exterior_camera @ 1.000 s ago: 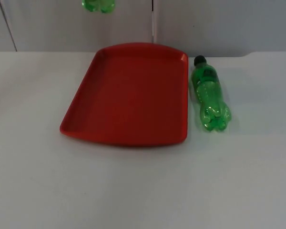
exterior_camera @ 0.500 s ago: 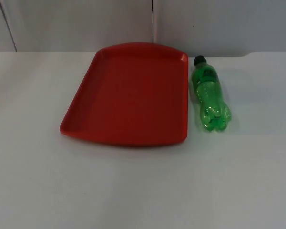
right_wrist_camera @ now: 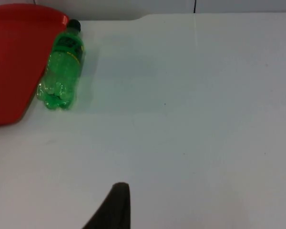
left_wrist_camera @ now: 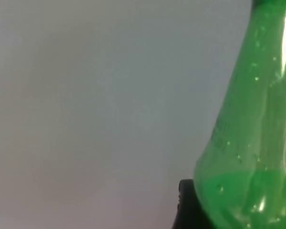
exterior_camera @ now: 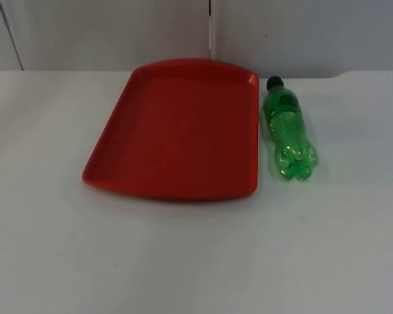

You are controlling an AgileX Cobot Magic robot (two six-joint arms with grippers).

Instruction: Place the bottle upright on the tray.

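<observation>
A red tray [exterior_camera: 177, 131] lay on a white table [exterior_camera: 183, 261], with its far edge near the grey wall [exterior_camera: 105, 33]. Nothing rested on the tray.

A green bottle [exterior_camera: 289, 131] lay on its side on the table, just beside the tray's right edge and running alongside it. Its black cap [exterior_camera: 274, 83] pointed toward the wall, and its lumpy base pointed toward the near side of the table. The bottle was off the tray and not upright. Whether it touched the tray's rim could not be told.

From the right wrist view, the same bottle lay well away from the right gripper [right_wrist_camera: 117, 210], beside the tray's corner, with bare table between them. The right gripper hung above the table on the right side, with one black fingertip in sight. Whether it was released or clenched could not be told.

From the left wrist view, a second bottle [left_wrist_camera: 248, 143], also green and see-through, stood very close against a pale plain background. It was pressed against the black fingertip of the left gripper [left_wrist_camera: 188, 205], which appeared to be grasping it.
</observation>
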